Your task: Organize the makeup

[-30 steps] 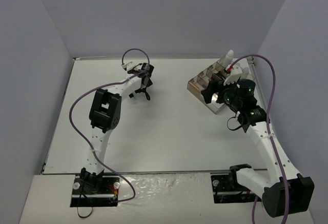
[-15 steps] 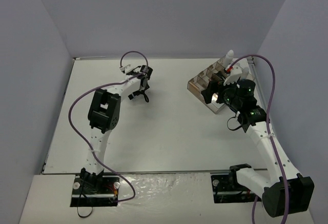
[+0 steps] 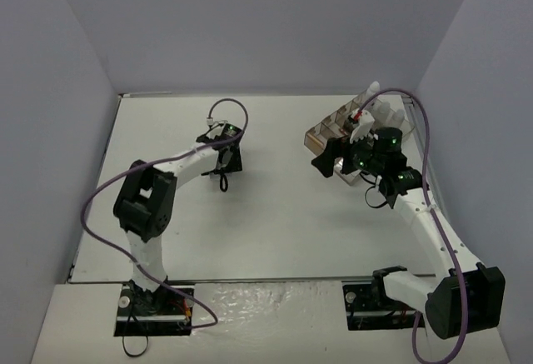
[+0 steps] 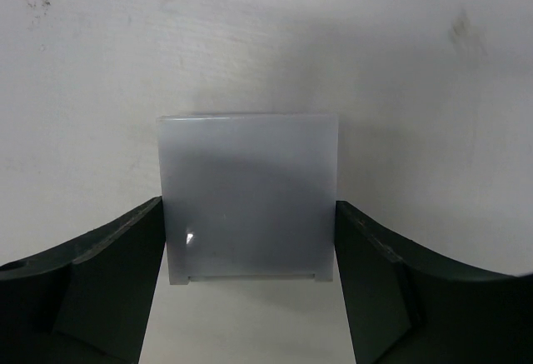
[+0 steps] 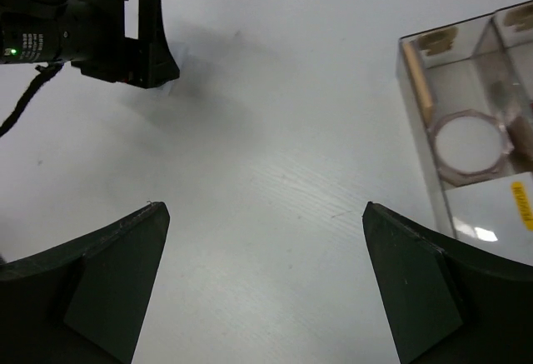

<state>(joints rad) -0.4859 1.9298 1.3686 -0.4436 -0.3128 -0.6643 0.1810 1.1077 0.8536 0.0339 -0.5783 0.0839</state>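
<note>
A pale-blue square pad (image 4: 248, 197) is held just over the white table between the fingers of my left gripper (image 4: 250, 243). Both fingers touch its side edges, so the gripper is shut on it. In the top view the left gripper (image 3: 223, 167) is at the table's middle left and hides the pad. My right gripper (image 5: 262, 214) is open and empty, hovering over bare table just left of the tray (image 3: 321, 135). The round pink compact (image 5: 466, 143) lies in a tray compartment, with a wooden pencil (image 5: 420, 89) beside it.
The clear divided tray (image 5: 408, 72) stands at the back right and holds several items, among them a white-capped piece (image 3: 371, 91) and a red tip (image 3: 356, 117). The left gripper (image 5: 125, 39) shows in the right wrist view. Grey walls surround the table.
</note>
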